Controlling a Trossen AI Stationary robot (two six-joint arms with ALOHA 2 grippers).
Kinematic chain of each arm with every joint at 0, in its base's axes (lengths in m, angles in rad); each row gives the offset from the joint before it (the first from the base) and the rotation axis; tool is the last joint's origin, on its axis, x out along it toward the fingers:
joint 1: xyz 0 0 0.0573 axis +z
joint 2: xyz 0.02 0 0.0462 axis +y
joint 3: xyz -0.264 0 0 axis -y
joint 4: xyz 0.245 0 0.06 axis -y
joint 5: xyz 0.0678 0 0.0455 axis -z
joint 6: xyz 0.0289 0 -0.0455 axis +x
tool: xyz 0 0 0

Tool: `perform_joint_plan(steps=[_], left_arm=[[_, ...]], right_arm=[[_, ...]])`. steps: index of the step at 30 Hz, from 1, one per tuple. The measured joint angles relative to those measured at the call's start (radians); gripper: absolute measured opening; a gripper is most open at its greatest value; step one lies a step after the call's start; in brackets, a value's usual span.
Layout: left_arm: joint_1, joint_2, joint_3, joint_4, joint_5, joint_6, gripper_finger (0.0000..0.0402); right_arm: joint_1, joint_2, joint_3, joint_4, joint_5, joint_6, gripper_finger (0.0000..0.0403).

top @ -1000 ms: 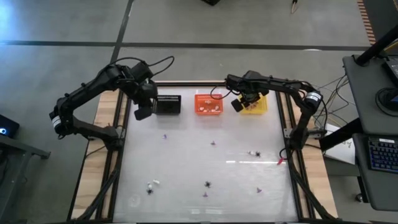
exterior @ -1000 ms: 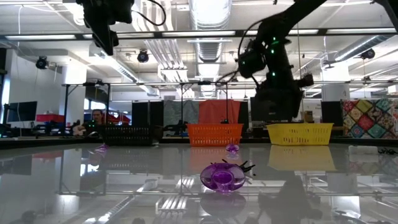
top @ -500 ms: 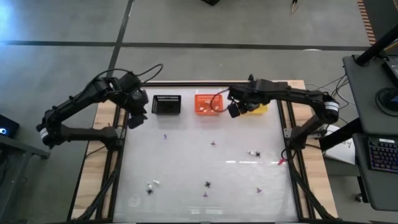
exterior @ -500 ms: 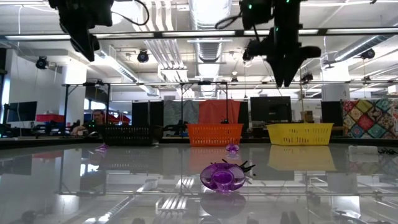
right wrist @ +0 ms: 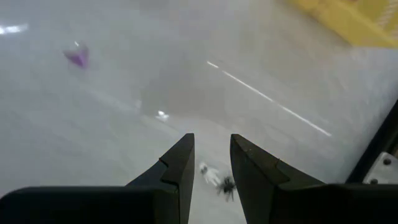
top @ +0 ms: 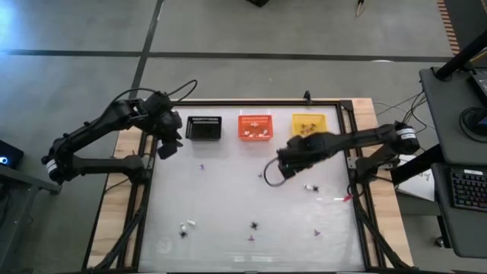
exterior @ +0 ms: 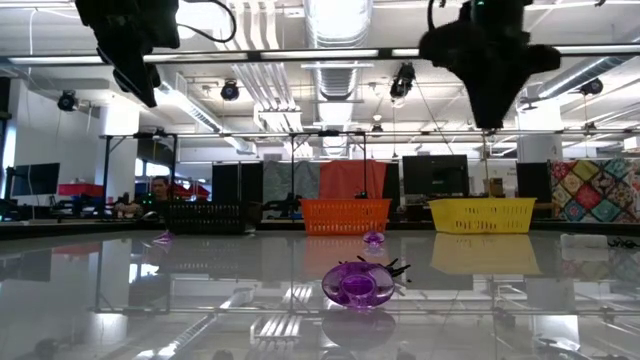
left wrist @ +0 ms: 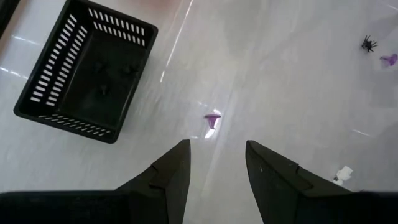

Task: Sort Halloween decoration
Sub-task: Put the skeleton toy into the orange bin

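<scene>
Small Halloween trinkets lie scattered on the white table: purple bits (top: 202,166) (top: 260,176), a white and black pair (top: 310,186), a black spider (top: 253,225), and white and black bits (top: 186,226). My left gripper (top: 169,144) hangs open and empty beside the black basket (top: 204,127), above a purple bit (left wrist: 212,119). My right gripper (top: 285,164) hangs open and empty over the table's middle right. Its wrist view looks down on the white and black pair (right wrist: 217,179).
The black basket, an orange basket (top: 256,125) and a yellow basket (top: 309,123) stand in a row along the far edge. More trinkets lie near the front: purple ones (top: 316,232) (top: 249,238). A purple ring-shaped piece (exterior: 360,283) shows in the low view.
My right gripper has left the place over the orange and yellow baskets and gone toward the near edge, out over the table's middle right. My left gripper has gone a little toward the left edge, away from the black basket, and then kept still.
</scene>
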Motion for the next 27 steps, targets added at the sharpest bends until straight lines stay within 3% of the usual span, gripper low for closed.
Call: perform_joint_plan(steps=[5,10,15,27], left_arm=[[0.000,0.011,0.000,0.004,0.001,0.017,0.0137],[0.000,0.011,0.000,0.004,0.001,0.025,0.0137],[-0.001,0.011,0.000,0.004,0.001,0.023,0.0137],[-0.001,0.011,0.000,0.004,0.001,0.000,0.0137]], right_arm=[[0.073,0.006,-0.082,0.001,-0.017,-0.009,0.0095],[0.091,0.006,-0.176,0.023,-0.139,-0.115,0.0095],[0.091,0.006,-0.276,0.158,-0.241,-0.208,0.0089],[0.091,0.006,-0.432,0.343,-0.284,-0.255,0.0074]])
